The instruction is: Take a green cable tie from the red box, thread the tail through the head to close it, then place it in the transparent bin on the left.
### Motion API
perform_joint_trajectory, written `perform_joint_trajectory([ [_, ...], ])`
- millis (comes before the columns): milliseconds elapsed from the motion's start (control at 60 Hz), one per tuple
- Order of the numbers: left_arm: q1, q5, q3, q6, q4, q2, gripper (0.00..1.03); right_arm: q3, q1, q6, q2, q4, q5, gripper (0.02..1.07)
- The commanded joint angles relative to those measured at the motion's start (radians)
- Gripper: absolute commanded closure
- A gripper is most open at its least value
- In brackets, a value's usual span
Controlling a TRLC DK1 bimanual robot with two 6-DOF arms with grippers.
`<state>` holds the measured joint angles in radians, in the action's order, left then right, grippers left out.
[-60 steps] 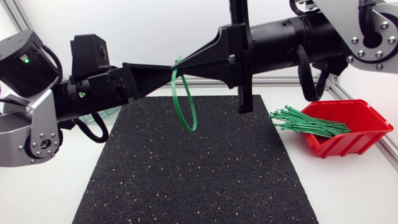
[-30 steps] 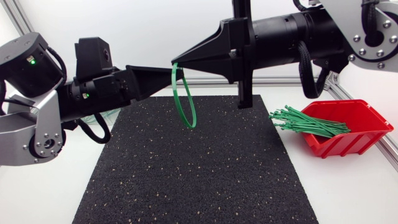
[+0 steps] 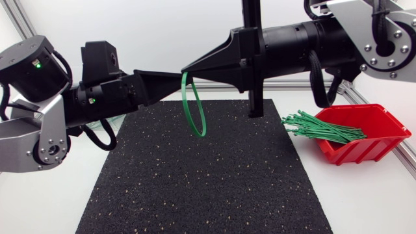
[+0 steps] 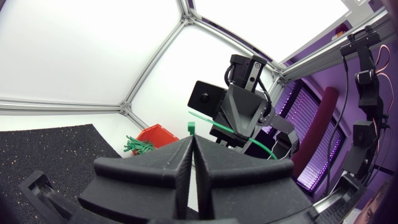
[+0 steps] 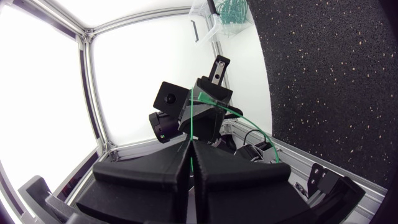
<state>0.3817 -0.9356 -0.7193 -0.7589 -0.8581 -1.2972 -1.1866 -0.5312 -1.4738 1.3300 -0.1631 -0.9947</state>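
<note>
A green cable tie (image 3: 194, 107) hangs as a closed loop above the black mat (image 3: 201, 182). My left gripper (image 3: 178, 77) and right gripper (image 3: 187, 68) meet tip to tip at the loop's top, both shut on it. In the left wrist view the tie's head (image 4: 191, 127) sticks up at my left gripper (image 4: 191, 148), and its strand runs past the right gripper (image 4: 239, 115). In the right wrist view a thin green strand (image 5: 192, 118) rises from my right gripper (image 5: 189, 151). The red box (image 3: 377, 123) at the right holds several green ties (image 3: 322, 128). The transparent bin (image 5: 229, 15) lies past the mat's left side.
An aluminium frame rail (image 3: 292, 83) runs along the back of the table. A black upright bar is part of the right gripper. White tabletop (image 3: 364, 201) surrounds the mat.
Both grippers have shifted only slightly while holding the loop's top; the left gripper has stayed at about the same height. The loop hangs in nearly the same place.
</note>
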Motion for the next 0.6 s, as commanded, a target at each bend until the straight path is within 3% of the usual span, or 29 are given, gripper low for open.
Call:
perform_joint_trajectory([
  [0, -0.003, 0.001, 0.018, 0.01, -0.021, -0.005, 1.0, 0.01, -0.021, -0.029, 0.008, 0.014, 0.001, 1.02],
  [333, 0.003, 0.001, 0.018, 0.03, -0.021, -0.004, 1.0, 0.053, 0.017, -0.008, 0.049, 0.14, 0.036, 1.02],
  [517, 0.017, 0.001, 0.017, 0.035, -0.021, -0.002, 1.0, 0.061, 0.03, 0.112, 0.008, 0.125, 0.08, 1.02],
  [583, 0.023, 0.001, 0.018, 0.04, -0.021, 0.001, 1.0, 0.044, 0.046, 0.202, 0.003, 0.068, 0.09, 1.02],
])
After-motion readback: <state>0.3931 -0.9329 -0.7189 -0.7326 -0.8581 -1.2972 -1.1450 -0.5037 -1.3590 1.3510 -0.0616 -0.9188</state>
